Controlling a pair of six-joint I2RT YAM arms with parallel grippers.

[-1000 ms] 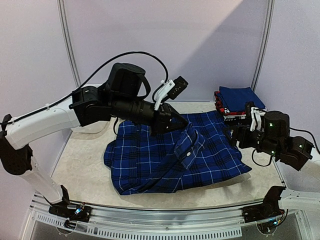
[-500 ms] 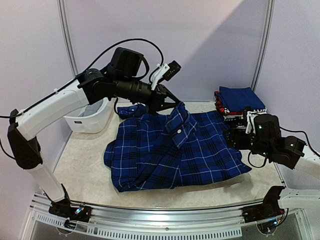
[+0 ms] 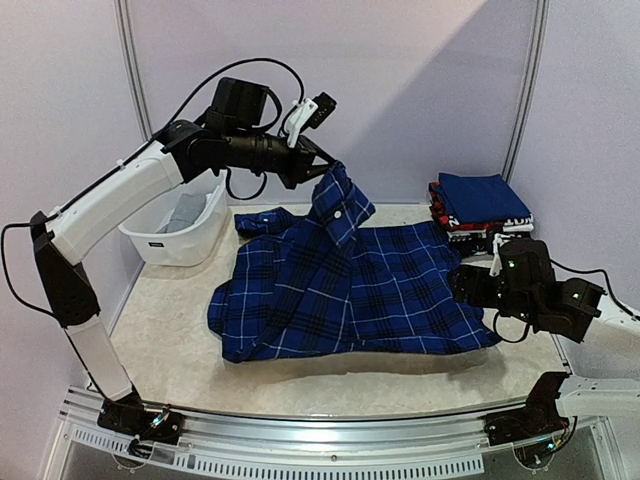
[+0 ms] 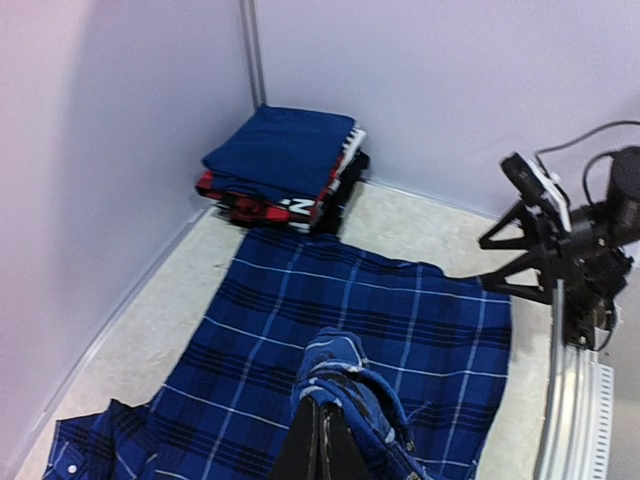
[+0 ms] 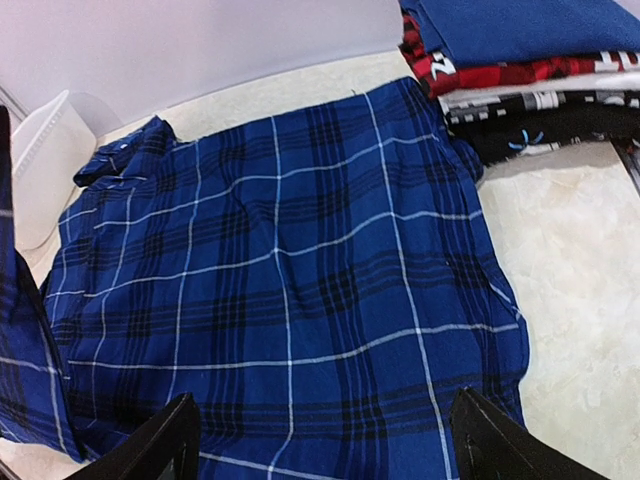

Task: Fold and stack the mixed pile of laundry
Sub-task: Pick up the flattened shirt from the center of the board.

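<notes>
Blue plaid shirt (image 3: 340, 290), edge in left tool (image 3: 328, 168)

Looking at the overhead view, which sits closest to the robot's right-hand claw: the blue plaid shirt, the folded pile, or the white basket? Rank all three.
1. The blue plaid shirt: its right edge lies just beside the right gripper.
2. The folded pile: just behind it, in the back right corner.
3. The white basket: far across, at the back left.
</notes>
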